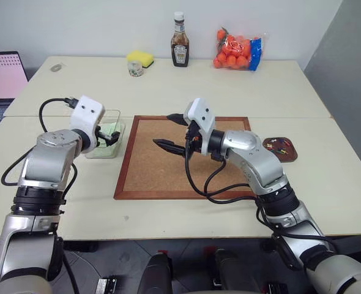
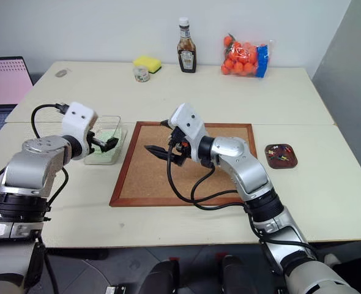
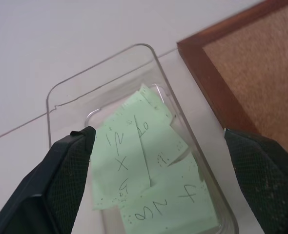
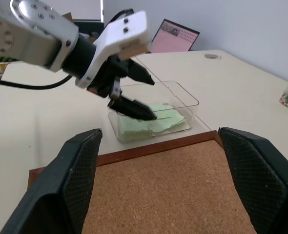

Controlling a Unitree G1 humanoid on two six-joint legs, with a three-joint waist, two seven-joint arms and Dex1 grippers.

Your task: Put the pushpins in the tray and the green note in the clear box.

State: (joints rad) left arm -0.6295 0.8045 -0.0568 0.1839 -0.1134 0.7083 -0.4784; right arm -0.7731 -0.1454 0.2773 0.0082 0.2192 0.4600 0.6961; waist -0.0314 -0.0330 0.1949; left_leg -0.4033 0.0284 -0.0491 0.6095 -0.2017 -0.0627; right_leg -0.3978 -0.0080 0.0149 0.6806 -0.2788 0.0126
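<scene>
The corkboard (image 1: 183, 156) lies flat on the table (image 1: 241, 92), and the right gripper (image 1: 171, 131) hangs above its left part with its fingers spread wide and nothing between them. The head views show no pins on the cork surface. Well off to this gripper's right, past the board's edge, sits the tray (image 1: 280, 149), with small colourful bits inside that are too small to make out singly.

Just beyond the board's left edge stands the clear box (image 1: 106, 141). The left gripper (image 1: 111, 137) hovers over it, fingers parted and empty. From the head the box's contents read as a pale green patch; the left wrist view shows more, with the green note (image 3: 134, 161) lying in the box among several overlapping green slips bearing handwritten marks, between the two spread fingers (image 3: 66, 180).

The right wrist view shows the left gripper from the side, its lower finger close over the slips; contact cannot be told.

At the table's far edge stand a sauce bottle (image 1: 180, 48), a bag of oranges (image 1: 237, 50) and a yellow sponge (image 1: 141, 58).
</scene>
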